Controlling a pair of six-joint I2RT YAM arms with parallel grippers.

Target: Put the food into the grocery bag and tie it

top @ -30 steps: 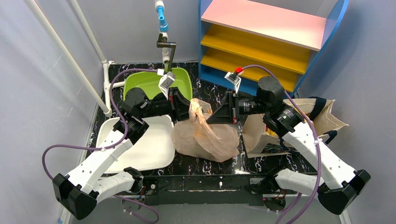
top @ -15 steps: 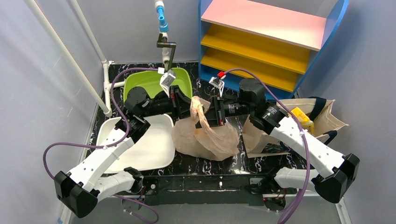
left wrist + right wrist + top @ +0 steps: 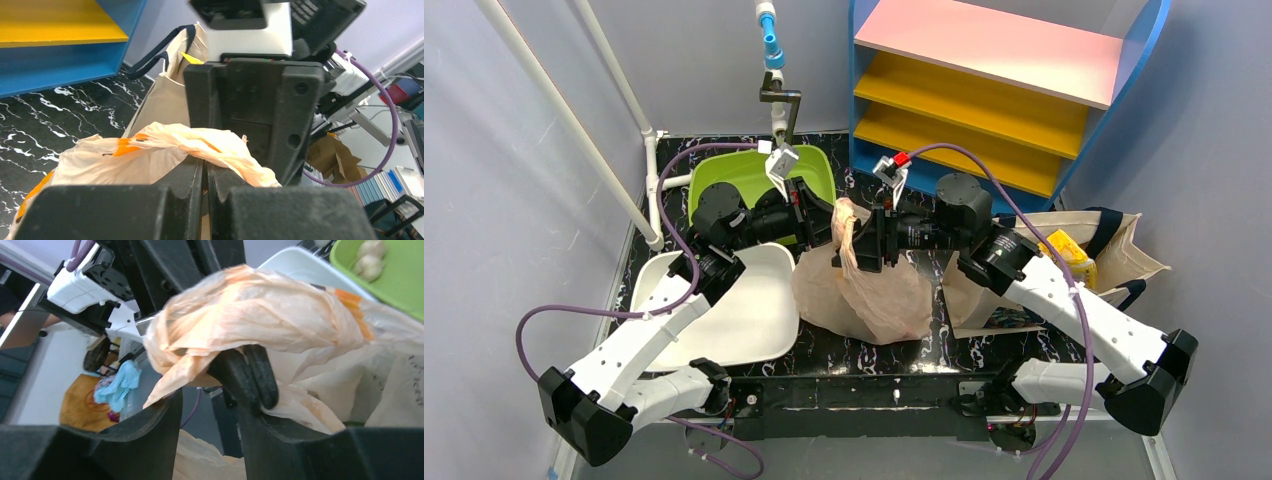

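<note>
A white tray [image 3: 724,325] sat at the table's [image 3: 874,355] left edge, with a green basin [image 3: 744,178] behind it. The left gripper [image 3: 824,222] was clamped on the twisted handles [image 3: 844,228] of the bag [image 3: 869,295], which stood mid-table. Thin, light and slippery, it would likely crumple and slip unless pinched right at the twist. The right gripper [image 3: 864,240], jaws parted, straddled those handles, hard against the left one. A tote [image 3: 1124,250] at the right edge and a shelf [image 3: 984,100] behind hemmed in the right arm.
</note>
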